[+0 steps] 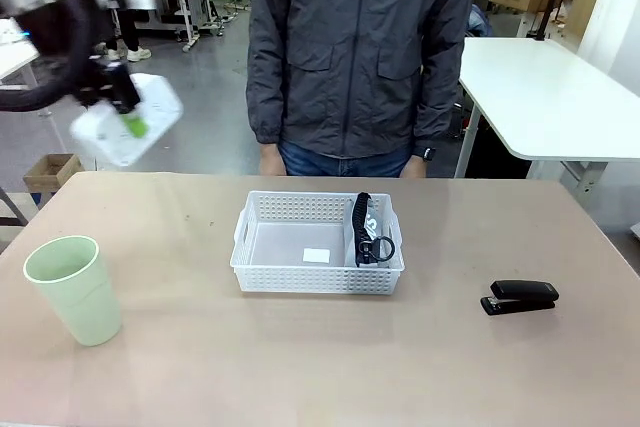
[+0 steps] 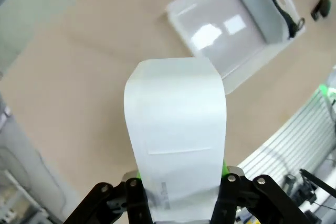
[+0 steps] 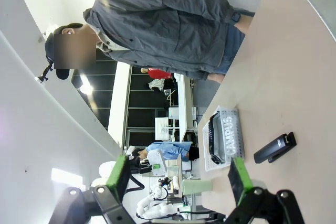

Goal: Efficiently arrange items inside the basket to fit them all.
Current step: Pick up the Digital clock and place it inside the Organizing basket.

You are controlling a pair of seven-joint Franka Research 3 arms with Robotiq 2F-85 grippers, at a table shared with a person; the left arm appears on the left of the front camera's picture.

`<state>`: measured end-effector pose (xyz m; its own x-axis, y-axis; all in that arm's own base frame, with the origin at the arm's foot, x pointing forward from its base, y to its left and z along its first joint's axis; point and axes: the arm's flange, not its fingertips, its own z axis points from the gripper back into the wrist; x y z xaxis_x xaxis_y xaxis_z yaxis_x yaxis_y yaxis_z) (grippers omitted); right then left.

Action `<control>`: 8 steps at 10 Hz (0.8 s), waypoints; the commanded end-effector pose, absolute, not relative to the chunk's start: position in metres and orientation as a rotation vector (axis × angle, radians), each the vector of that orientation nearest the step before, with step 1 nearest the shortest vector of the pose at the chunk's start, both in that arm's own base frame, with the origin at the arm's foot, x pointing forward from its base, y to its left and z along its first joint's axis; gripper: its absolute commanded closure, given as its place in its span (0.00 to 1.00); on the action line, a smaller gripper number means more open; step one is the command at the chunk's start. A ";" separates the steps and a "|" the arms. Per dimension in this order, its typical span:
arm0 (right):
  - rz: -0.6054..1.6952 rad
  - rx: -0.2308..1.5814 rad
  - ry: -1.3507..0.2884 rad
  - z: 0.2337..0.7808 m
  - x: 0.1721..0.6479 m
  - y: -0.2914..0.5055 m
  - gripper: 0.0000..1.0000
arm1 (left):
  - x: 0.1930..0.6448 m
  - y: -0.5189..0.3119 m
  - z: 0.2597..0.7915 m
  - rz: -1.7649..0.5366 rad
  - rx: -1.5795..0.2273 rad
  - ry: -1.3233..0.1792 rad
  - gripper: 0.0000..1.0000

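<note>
basket (image 1: pixel 300 279) is sitting mid-table with its long side facing you. the grey "campus" pouch (image 1: pixel 372 232) is standing on edge inside it, leaning along the right wall. its black strap (image 1: pixel 360 209) is running along the top, with the ring hanging at the near end. a small flat white patch (image 1: pixel 316 255) is showing on the basket floor left of the pouch; can't tell you what it is.

the pale green cup (image 1: pixel 72 287) is standing upright at the near left of the table (image 1: pixel 300 367), well apart from the basket. the black stapler (image 1: pixel 520 296) is lying on the right side, also well apart from it.

the white block (image 1: pixel 110 142) is hanging in the air above the far left edge of the table, tilted and blurred in the front view. your left gripper (image 1: pixel 132 119) is clamping it, jaws set about half open on its lower end with green pads pressing both sides. in the left wrist view the block is sticking up from between the fingers, with the basket lying beyond it.

your right gripper (image 3: pixel 178 177) is holding its jaws wide, nothing between the pads. its camera is catching the stapler, basket and cup along the table.

the person (image 1: pixel 360 47) is standing at the far side, facing the basket.
</note>
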<state>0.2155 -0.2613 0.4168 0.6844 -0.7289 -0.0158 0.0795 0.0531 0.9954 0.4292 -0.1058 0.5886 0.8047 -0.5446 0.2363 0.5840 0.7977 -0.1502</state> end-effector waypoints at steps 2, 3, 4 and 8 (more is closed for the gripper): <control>-0.655 1.398 -0.623 0.419 0.217 -0.261 0.00 | 0.455 -0.186 0.557 -0.794 -0.165 -0.178 0.50; -0.655 1.398 -0.623 0.419 0.217 -0.261 0.00 | 0.456 -0.213 0.541 -0.834 -0.157 -0.185 0.50; -0.655 1.398 -0.623 0.419 0.217 -0.261 0.00 | 0.459 -0.237 0.520 -0.834 -0.207 -0.229 0.50; -0.655 1.398 -0.623 0.419 0.217 -0.261 0.00 | 0.476 -0.281 0.438 -0.872 -0.158 -0.106 0.50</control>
